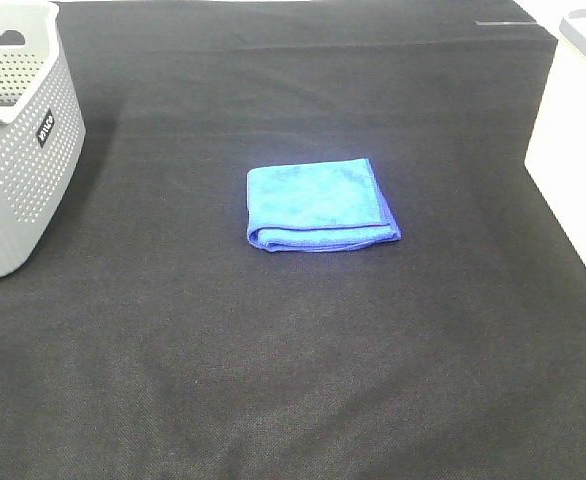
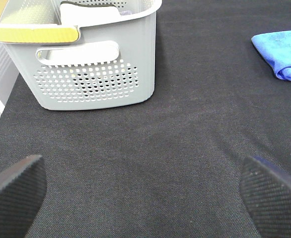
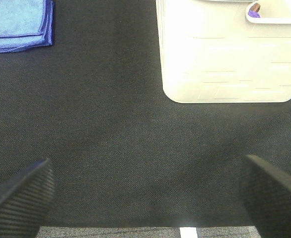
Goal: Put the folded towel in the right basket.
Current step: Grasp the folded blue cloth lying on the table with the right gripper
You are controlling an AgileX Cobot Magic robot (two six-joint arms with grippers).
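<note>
Looking over the black worktop (image 1: 293, 400) from the high camera, I have a grey perforated basket (image 1: 23, 170) at its left edge. The white right basket (image 1: 573, 170) is at its right edge and only partly in view. The folded towel (image 1: 318, 208) lies flat near the middle of the worktop, well apart from both baskets, with its thick folded edge toward the near side. Nothing is touching it, so I judge the step in hand to be the reach and pickup.

To do that well, I would use the right arm, since the target basket is on its side. I would come down over the folded edge and pinch through every layer so the fold does not fall open. Then I would lift high enough to clear the basket wall before carrying the towel across.

Neither arm shows in the high view, so I take both to be drawn back at the near side. The right end effector (image 3: 148, 193) is released, fingers spread wide over bare worktop, with the towel and the right basket both ahead of it. The left end effector (image 2: 145, 193) is likewise released, facing the grey perforated basket.
</note>
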